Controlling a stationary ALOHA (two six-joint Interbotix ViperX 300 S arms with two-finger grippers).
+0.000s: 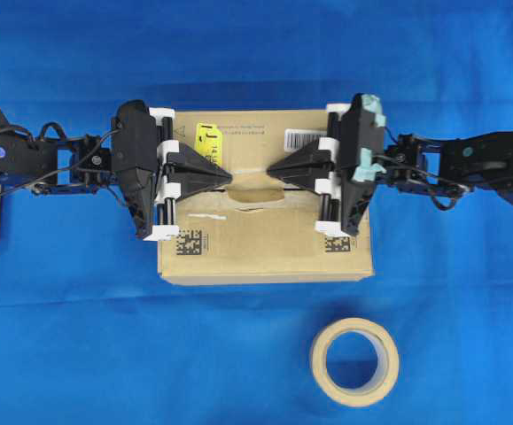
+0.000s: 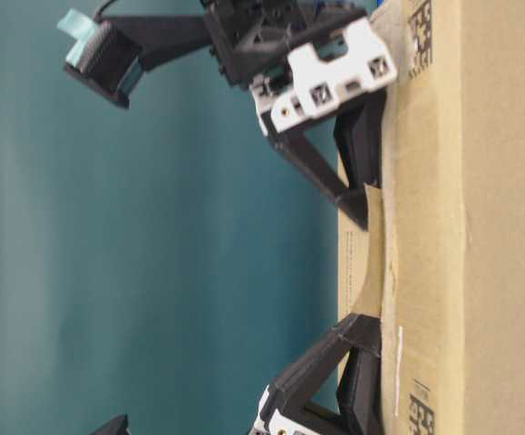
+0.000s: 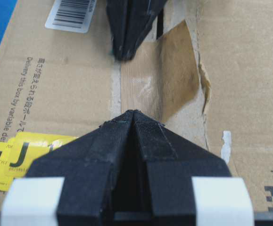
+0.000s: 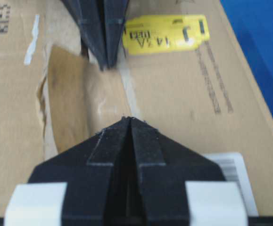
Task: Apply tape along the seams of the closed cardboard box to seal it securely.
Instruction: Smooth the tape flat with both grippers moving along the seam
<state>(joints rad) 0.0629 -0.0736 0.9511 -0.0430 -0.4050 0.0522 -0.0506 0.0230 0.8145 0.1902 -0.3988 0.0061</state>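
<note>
Right now my two grippers sit on top of the cardboard box (image 1: 265,243), pointing at each other across its middle. My left gripper (image 1: 227,175) has its two black fingers pressed tight together into one sharp tip. My right gripper (image 1: 271,169) looks the same, closed up to a point. Between the two tips lies the tape (image 1: 254,189), a small brown piece, and each tip meets one end of it. From my left wrist camera the tape (image 3: 157,77) looks shiny and a bit see-through, and one side of it lifts off the box a little. In the view from table level the tape (image 2: 371,258) bows away from the cardboard between the two tips, so it is not flat yet. I think each tip is pinching an end of the tape, but it might only be pressing on it, since the closed fingers hide that spot. The tape sits over the seams (image 1: 299,188), the thin dark line that runs across the top of the box. Some torn, pale paper shows next to the tape. A yellow sticker (image 1: 208,139) is near my left gripper, and a white barcode label (image 1: 307,138) is near my right gripper. Two black square codes (image 1: 190,241) sit close to the front edge of the box top. A tape roll (image 1: 354,361) lies flat on the blue table (image 1: 70,345), in front of the box and apart from it.
</note>
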